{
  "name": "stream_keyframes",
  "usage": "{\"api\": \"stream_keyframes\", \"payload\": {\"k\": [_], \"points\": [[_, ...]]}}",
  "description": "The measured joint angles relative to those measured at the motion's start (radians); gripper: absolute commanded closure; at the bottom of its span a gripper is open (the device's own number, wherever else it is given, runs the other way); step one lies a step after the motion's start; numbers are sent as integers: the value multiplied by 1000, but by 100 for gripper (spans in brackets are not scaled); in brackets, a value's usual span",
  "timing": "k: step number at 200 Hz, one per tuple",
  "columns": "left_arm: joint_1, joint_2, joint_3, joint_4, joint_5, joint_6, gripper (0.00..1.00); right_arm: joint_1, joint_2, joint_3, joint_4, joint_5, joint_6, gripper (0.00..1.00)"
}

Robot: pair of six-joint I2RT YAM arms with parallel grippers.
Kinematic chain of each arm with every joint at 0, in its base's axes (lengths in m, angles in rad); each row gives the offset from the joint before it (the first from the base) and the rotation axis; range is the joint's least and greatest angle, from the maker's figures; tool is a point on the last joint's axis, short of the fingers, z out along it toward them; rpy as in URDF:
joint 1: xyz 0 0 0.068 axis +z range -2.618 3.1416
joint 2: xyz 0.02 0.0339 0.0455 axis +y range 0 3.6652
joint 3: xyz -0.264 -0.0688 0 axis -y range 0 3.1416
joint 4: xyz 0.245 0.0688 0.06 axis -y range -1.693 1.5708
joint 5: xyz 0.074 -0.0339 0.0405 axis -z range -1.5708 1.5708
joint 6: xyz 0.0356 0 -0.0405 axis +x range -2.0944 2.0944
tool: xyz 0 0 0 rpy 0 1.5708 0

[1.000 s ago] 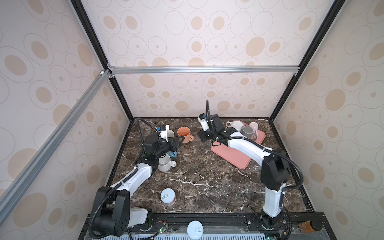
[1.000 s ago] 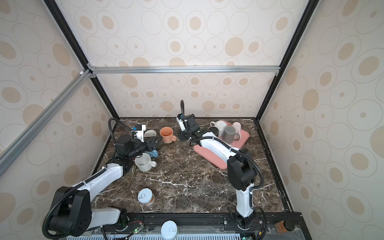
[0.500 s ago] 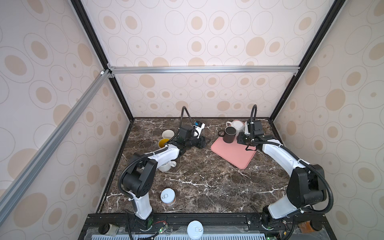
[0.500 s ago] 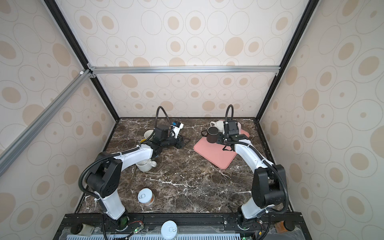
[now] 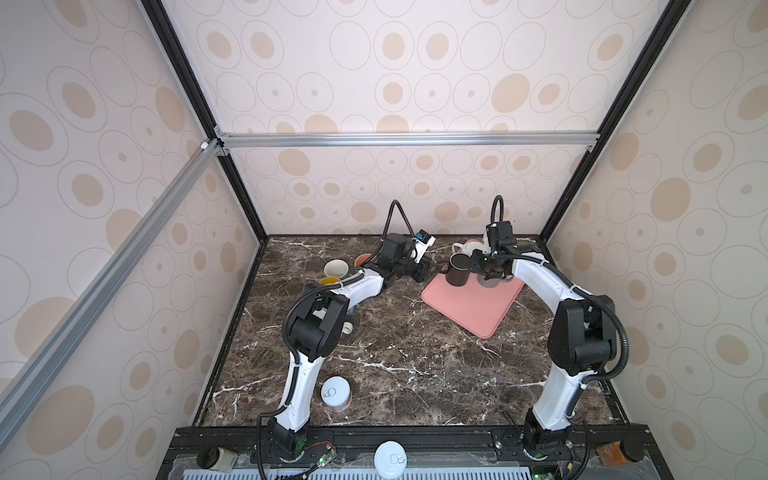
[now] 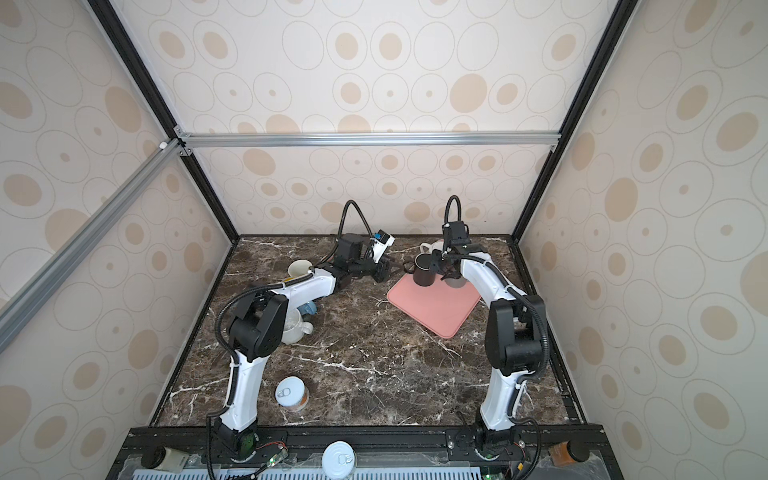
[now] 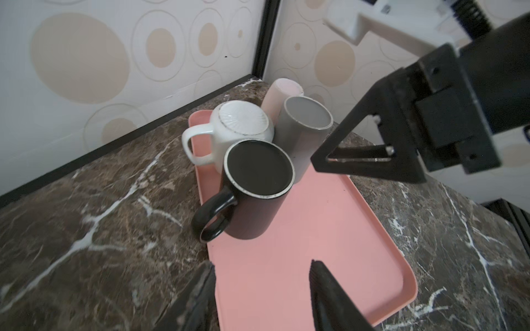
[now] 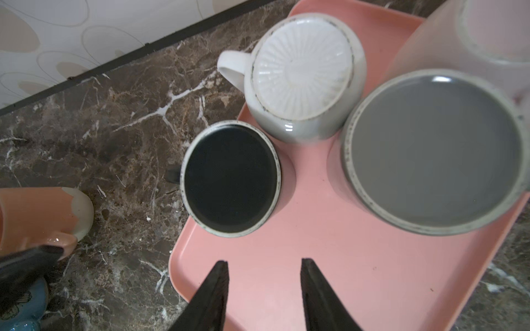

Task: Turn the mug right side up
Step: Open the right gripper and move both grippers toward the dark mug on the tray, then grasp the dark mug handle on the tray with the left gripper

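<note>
marble table (image 5: 395, 353) | pink tray (image 5: 478, 309) | can (image 5: 336, 392) | cream mug (image 5: 336, 268) | white mug (image 6: 296, 329)

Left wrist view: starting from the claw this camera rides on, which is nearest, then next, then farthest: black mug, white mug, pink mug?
From the left gripper:
1. black mug, nearest, at the left edge of the tray.
2. white mug, just behind it.
3. pink mug, farthest, behind the white mug.

1 tin can (image 5: 336, 392) upright on marble tabletop (image 5: 415, 353), 1 more can (image 5: 390, 457) on front ledge (image 5: 457, 460), spotted walls (image 5: 395, 83)
</note>
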Motion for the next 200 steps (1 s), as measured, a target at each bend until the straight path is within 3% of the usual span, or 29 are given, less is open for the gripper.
{"api": "stream_keyframes", "payload": {"k": [50, 80, 153, 200], "points": [[15, 257, 404, -95, 98, 60, 46, 0, -68, -130, 18, -5, 6, 55], [20, 359, 519, -111, 143, 40, 46, 0, -133, -190, 16, 23, 3, 55], [15, 404, 513, -108, 252, -65, 53, 0, -270, -263, 45, 66, -1, 56], [-30, 244, 274, -144, 263, -50, 55, 0, -332, -330, 64, 76, 6, 56]]}}
